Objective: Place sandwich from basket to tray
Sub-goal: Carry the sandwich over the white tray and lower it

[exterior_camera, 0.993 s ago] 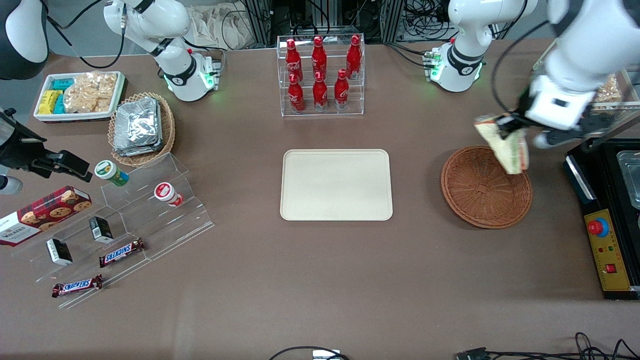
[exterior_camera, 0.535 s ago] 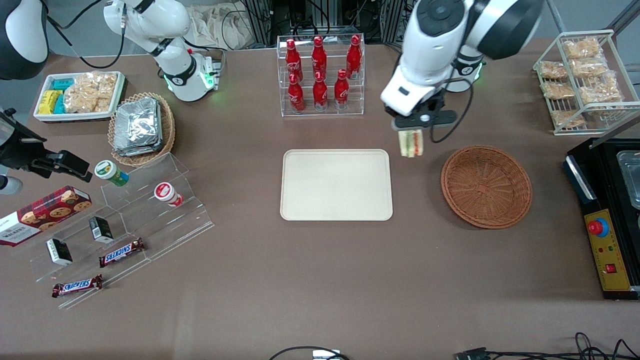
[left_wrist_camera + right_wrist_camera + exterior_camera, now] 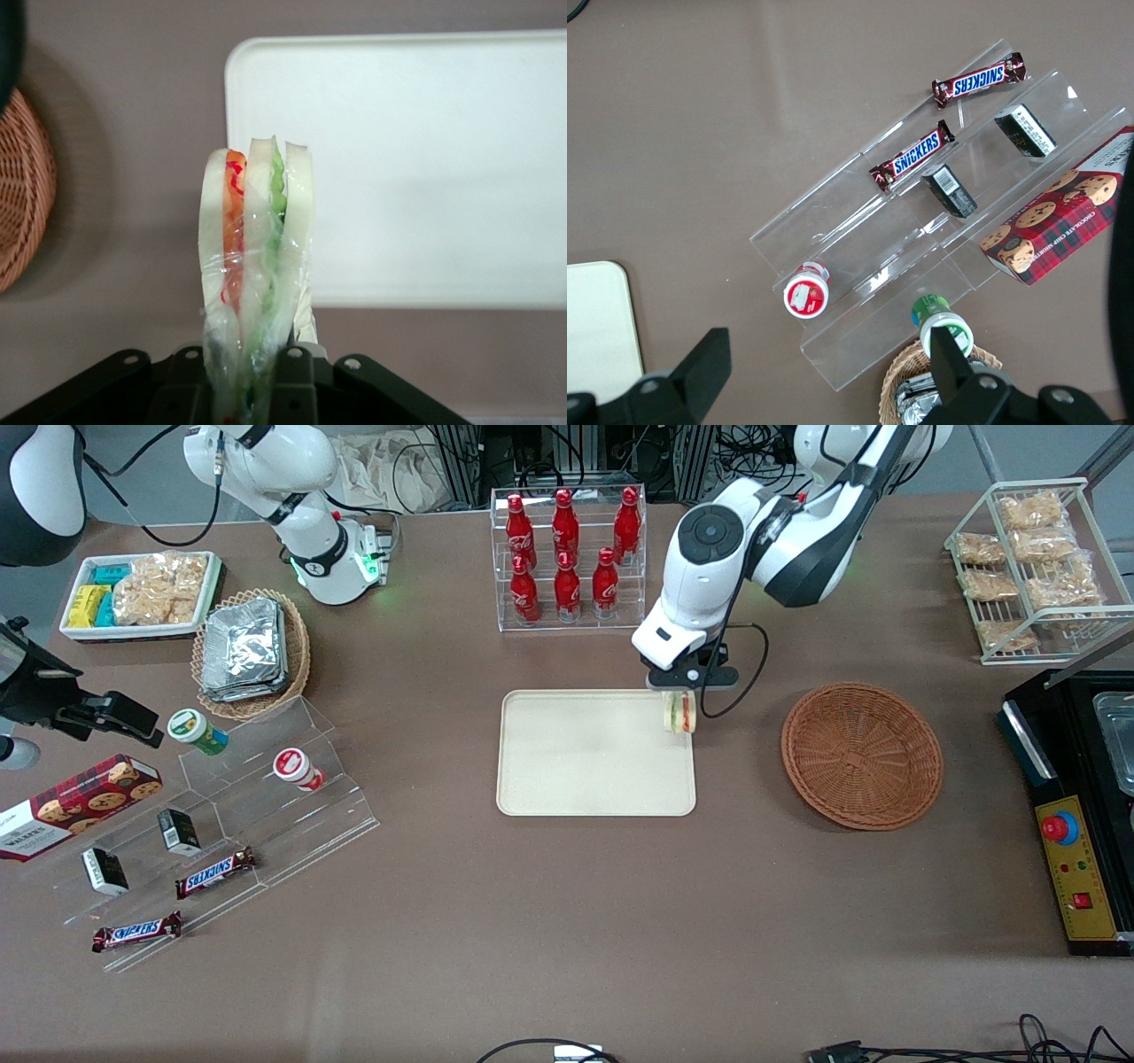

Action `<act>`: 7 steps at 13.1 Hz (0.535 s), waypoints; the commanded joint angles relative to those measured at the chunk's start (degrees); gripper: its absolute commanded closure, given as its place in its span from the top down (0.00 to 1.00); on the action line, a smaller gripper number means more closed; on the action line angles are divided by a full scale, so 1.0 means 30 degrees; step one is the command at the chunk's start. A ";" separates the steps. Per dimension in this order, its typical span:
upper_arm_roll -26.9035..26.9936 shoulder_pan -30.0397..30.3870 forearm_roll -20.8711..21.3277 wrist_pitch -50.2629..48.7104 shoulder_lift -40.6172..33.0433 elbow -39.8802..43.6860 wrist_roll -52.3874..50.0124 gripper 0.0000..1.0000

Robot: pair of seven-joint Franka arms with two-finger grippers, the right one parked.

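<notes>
My gripper (image 3: 680, 689) is shut on the clear-wrapped sandwich (image 3: 679, 713), which hangs over the corner of the cream tray (image 3: 576, 779) that lies nearest the basket. In the left wrist view the sandwich (image 3: 255, 239) stands edge-on between the black fingers (image 3: 297, 390), showing white bread with orange-red and green layers, above the tray's rounded corner (image 3: 244, 57). The reddish-brown wicker basket (image 3: 861, 755) sits toward the working arm's end of the table with nothing in it; its rim (image 3: 22, 204) shows beside the sandwich.
A clear rack of red bottles (image 3: 567, 558) stands farther from the front camera than the tray. A wire rack of snacks (image 3: 1032, 567) and a black control box (image 3: 1076, 815) lie at the working arm's end. A foil-packet basket (image 3: 248, 651) and acrylic snack steps (image 3: 221, 815) lie toward the parked arm's end.
The gripper has carried the sandwich from above the basket, sideways toward the parked arm's end, to the tray's near corner, and it hangs lower now.
</notes>
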 commanded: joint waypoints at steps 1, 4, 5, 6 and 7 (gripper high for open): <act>-0.0204 0.0108 0.4048 0.1527 0.3571 0.0467 -0.3790 0.00; -0.0175 0.0137 0.8504 0.2763 0.6799 0.0789 -0.7278 0.00; -0.0175 0.0137 0.9329 0.2793 0.7184 0.0819 -0.8131 0.00; -0.0175 0.0137 0.9598 0.2910 0.7594 0.0878 -0.8313 0.00; -0.0175 -0.0240 0.9775 0.3056 0.7888 0.1023 -0.8344 0.00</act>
